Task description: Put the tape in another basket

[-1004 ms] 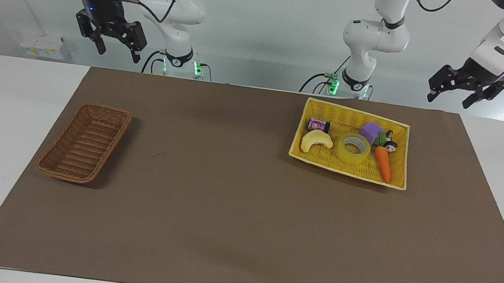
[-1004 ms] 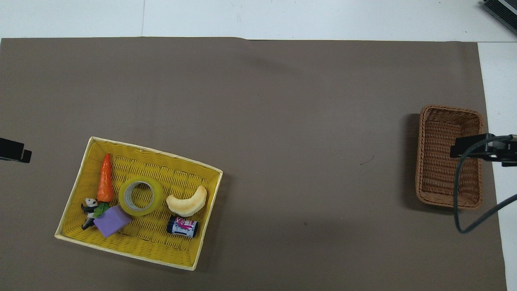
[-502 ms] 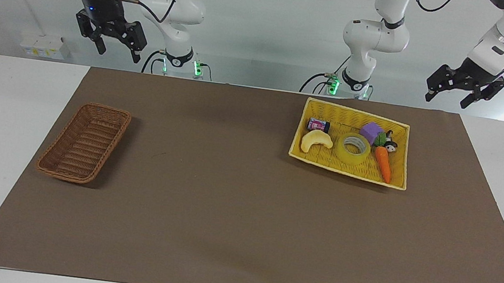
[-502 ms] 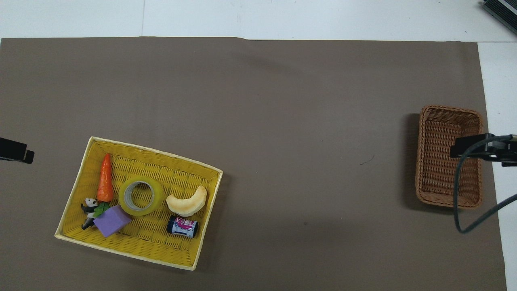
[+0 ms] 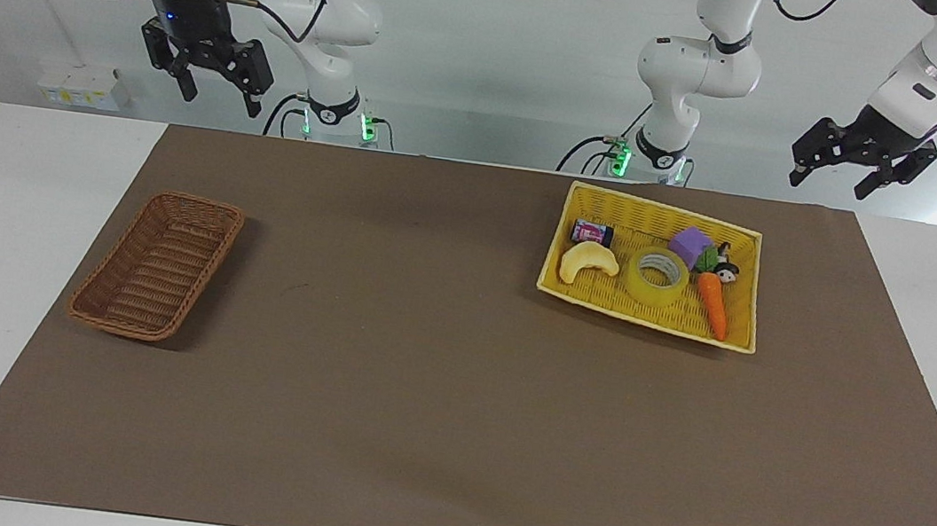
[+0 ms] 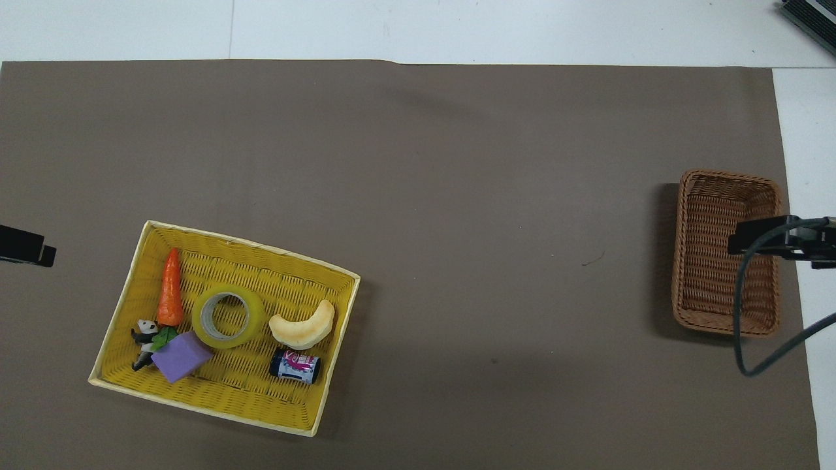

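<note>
So here we are, nothing touched yet: the tape (image 5: pixel 657 276) lies flat in the yellow tray (image 5: pixel 646 317), hole facing straight up, so its axis runs vertical and no side leads. Taking the tray as a clock seen from overhead, the roll sits near the centre, the carrot (image 6: pixel 170 288) at ten o'clock, the purple block (image 6: pixel 181 356) at seven with a little panda figure (image 6: pixel 144 334) just beside it, the pale crescent toy (image 6: pixel 303 326) at three and the small can (image 6: pixel 295 365) at five. That crowding matters, I'd say: block and carrot press close, so a grip down across the ring's wall looks the cleanest. The left gripper (image 5: pixel 842 173) hangs high over the left arm's end of the table, jaws spread wide, holding nothing. The right gripper (image 5: pixel 218 91) waits high above its own end, likewise wide and empty. The brown wicker basket (image 5: pixel 157 264) sits well apart, toward the right arm's end, presumably the destination.
</note>
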`<state>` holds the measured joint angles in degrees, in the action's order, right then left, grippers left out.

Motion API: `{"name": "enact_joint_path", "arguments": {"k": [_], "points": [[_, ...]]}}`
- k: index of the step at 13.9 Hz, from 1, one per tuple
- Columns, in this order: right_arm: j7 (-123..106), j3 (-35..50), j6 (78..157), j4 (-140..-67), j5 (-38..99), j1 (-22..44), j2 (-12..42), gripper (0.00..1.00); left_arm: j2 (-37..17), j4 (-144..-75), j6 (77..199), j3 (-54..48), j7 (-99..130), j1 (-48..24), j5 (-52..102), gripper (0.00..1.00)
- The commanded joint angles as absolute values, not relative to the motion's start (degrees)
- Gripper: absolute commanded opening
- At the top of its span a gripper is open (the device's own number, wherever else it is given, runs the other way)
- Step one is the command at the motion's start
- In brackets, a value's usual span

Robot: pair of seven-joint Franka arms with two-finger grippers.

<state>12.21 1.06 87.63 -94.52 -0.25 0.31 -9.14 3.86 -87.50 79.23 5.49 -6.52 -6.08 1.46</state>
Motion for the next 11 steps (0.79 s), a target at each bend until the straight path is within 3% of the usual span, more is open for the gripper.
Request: {"name": "enact_joint_path", "arguments": {"k": [1, 11], "points": [[12.7, 1.5, 87.6, -95.0, 1.1, -0.6, -9.9, 1.00, 5.6, -89.6, 79.1, 6.2, -7.1, -6.9, 1.8, 1.00], [12.7, 1.5, 87.6, -95.0, 1.1, -0.6, -9.9, 1.00, 6.2, -90.8, 79.2, 6.2, -6.9, -7.3, 1.8, 1.00]]}}
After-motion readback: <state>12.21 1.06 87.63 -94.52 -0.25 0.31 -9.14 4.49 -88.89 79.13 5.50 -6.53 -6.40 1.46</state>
